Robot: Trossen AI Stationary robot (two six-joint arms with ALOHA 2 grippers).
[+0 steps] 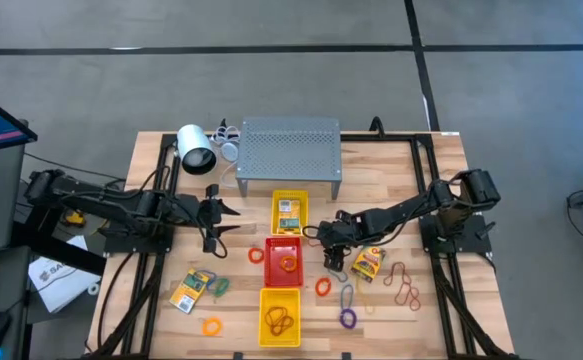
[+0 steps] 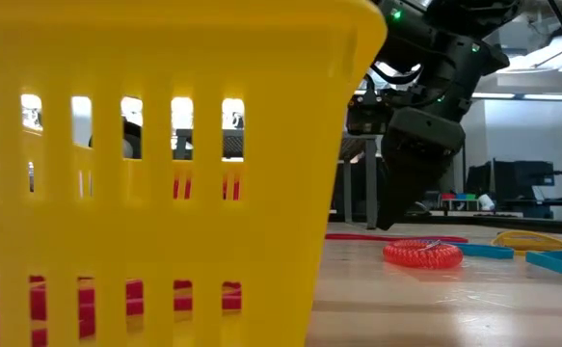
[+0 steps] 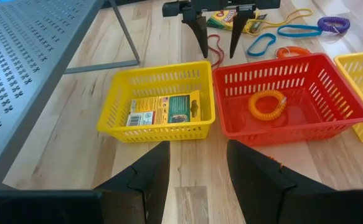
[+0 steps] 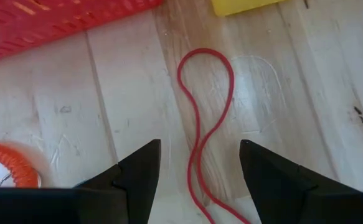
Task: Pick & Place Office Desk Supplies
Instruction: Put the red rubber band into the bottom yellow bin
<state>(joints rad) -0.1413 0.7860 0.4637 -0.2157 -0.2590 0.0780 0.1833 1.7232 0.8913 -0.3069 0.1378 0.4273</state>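
Right wrist view shows the right gripper (image 4: 198, 171) spread open and empty above a red rubber-band loop (image 4: 205, 124) lying on the wooden table (image 4: 306, 93), just beside the red tray (image 4: 50, 25); the left gripper (image 3: 197, 168) waits open and empty facing the trays; a card packet (image 3: 162, 110) lies in the yellow tray (image 3: 159, 78); an orange coil ring (image 3: 267, 104) lies in the red tray.

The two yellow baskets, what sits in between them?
The red basket sits between the yellow basket with the card packet and the other yellow basket. An orange coil ring lies inside it. The high view shows this.
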